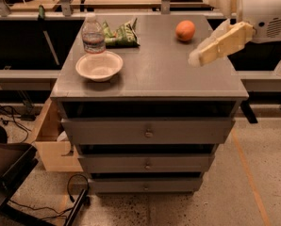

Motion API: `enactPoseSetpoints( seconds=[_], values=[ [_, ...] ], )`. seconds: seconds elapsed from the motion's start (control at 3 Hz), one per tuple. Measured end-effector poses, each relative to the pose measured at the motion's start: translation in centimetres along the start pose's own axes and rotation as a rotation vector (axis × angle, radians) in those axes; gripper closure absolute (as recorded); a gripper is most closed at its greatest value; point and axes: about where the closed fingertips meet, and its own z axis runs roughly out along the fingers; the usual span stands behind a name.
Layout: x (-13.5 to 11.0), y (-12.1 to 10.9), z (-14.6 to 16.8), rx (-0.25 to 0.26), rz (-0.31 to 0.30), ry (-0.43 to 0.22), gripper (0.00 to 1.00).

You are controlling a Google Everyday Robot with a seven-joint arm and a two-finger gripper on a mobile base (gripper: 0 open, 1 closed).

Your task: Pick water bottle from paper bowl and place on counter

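Plastic looks light, slick, squashy: take the water bottle [93,34] mid-body, by the paper bowl's [99,66] far rim. Right, the gripper [202,55] hangs empty over the counter [169,76], fully open.

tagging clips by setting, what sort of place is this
Probably a lab or workshop: a grey drawer cabinet, cables trailing on a speckled concrete floor, and a robot gripper hovering above the cabinet's right side.

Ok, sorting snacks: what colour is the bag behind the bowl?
Green bag, camera view; gripper hovers over counter, right edge.
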Motion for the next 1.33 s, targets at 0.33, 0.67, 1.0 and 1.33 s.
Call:
enactPoseSetpoints(
  seconds=[0.33,0.67,1.0,1.33],
  values=[
    [0.8,-0.7,2.6,0.017,0.019,-0.021,0.00],
    [1.9,-3.0,8.1,0.025,0.046,-0.075,0.00],
    [2.7,-4.7,12.5,0.023,0.075,-0.132,0.00],
    [3.4,-5.1,16.2,0.001,0.104,-0.171,0.00]
  ],
)
